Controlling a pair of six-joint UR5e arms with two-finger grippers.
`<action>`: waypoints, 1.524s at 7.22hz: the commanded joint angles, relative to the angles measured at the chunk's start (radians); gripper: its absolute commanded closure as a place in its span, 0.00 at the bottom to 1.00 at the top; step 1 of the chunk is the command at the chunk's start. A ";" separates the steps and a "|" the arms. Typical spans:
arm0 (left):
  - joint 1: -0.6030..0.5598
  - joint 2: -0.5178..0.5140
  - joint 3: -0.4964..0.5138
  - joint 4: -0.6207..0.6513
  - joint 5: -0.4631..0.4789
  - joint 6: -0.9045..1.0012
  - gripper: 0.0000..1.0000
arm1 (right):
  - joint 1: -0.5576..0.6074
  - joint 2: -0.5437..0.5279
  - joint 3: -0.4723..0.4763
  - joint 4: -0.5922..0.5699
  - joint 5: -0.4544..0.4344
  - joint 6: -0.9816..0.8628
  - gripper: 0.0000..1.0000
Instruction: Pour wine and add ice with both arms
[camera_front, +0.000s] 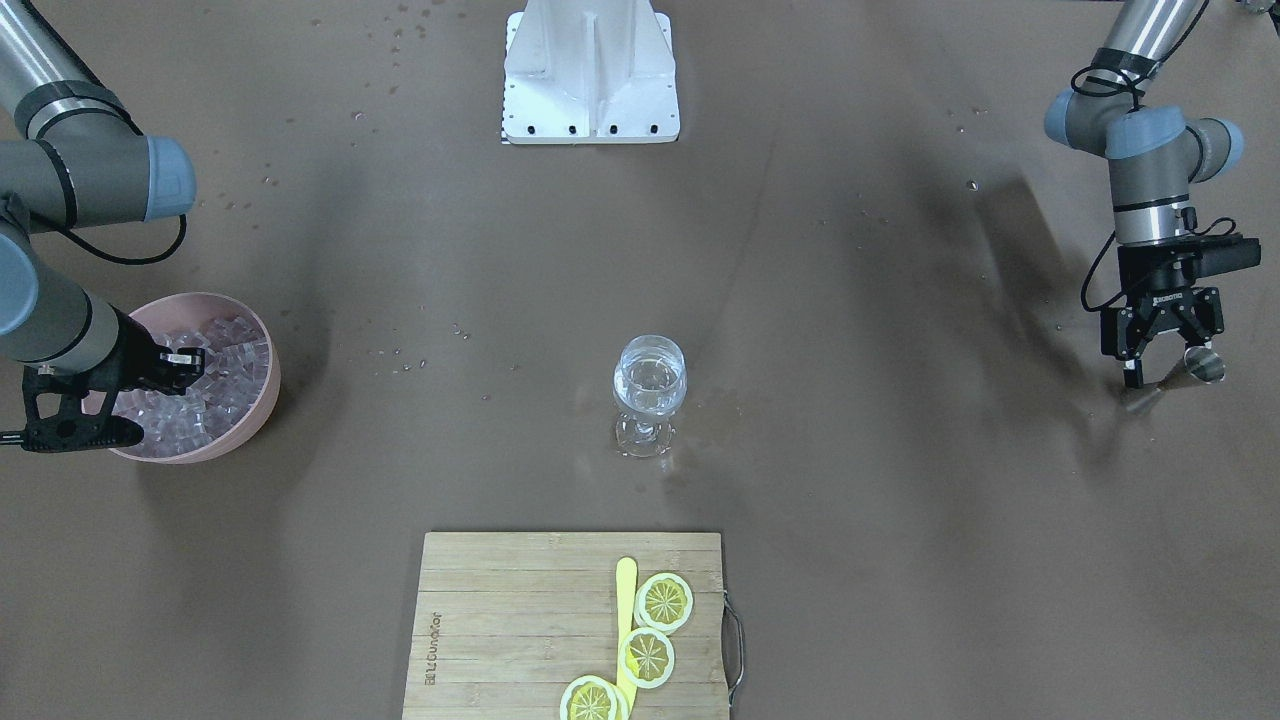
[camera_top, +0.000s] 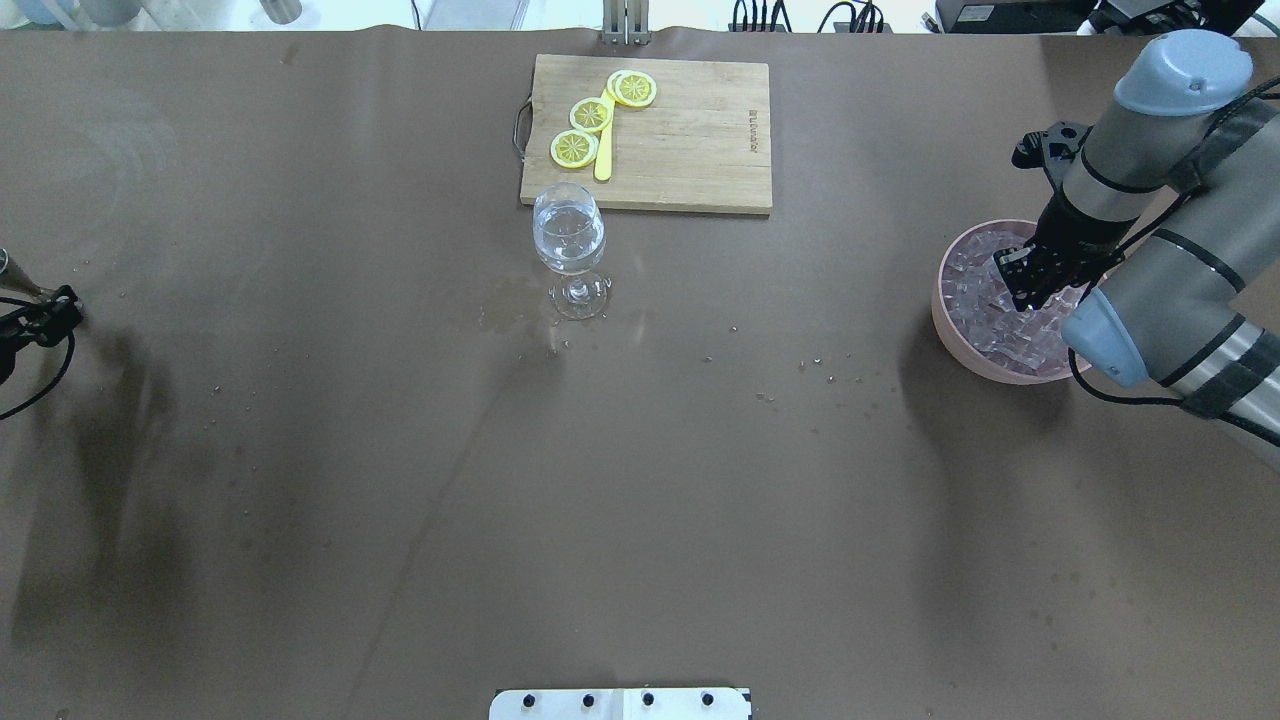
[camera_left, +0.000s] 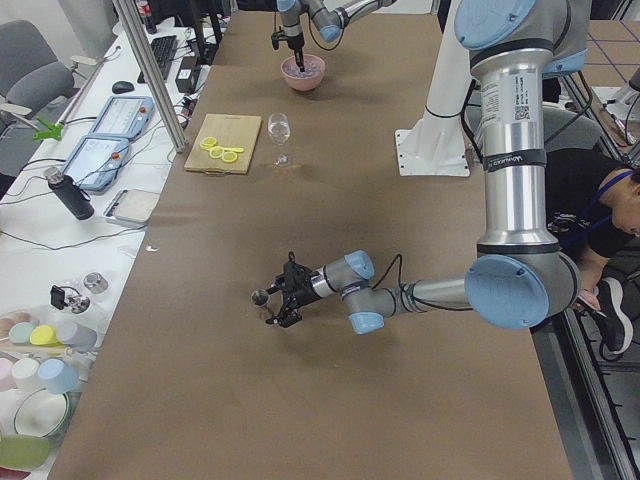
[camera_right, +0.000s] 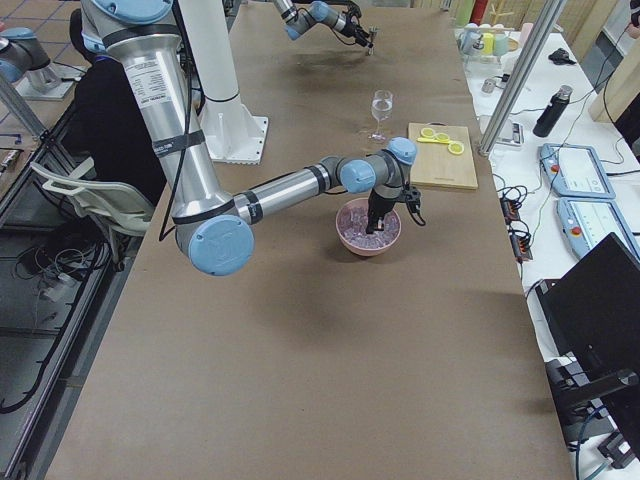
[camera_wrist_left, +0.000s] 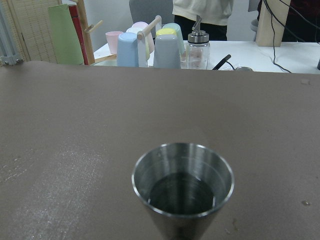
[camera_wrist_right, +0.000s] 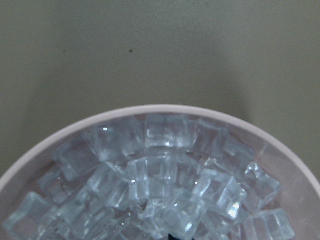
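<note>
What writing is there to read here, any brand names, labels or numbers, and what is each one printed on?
"ROBOTIQ": small white lettering on the body of the left tool, which holds a metal cup.
Brand mark burnt into the cutting board near one edge: too small to read.
Printed labels on the grey tubes of the left arm and right arm: too blurred to read.
No other text is legible.

A brown table (camera_top: 640, 500) filled the room's middle. Beside it ran a white bench (camera_left: 30, 250) (crowded with tablets (camera_left: 98, 158), a dark bottle (camera_left: 68, 193) and pastel cups (camera_left: 45, 345)), with a grey office chair (camera_left: 25, 60) behind. An aluminium post (camera_left: 150, 70) rose at the table's edge, and floor tiles (camera_right: 35, 10) showed beyond.
</note>
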 joint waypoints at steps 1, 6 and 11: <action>0.003 -0.008 0.019 0.001 0.013 -0.001 0.11 | 0.003 0.003 0.026 -0.003 0.003 -0.001 0.92; 0.002 -0.035 0.031 0.001 0.013 -0.001 0.25 | 0.000 0.011 0.008 0.002 -0.005 -0.013 0.36; -0.015 -0.048 0.057 0.002 0.005 0.001 0.33 | 0.037 0.011 -0.003 0.002 -0.007 -0.032 0.33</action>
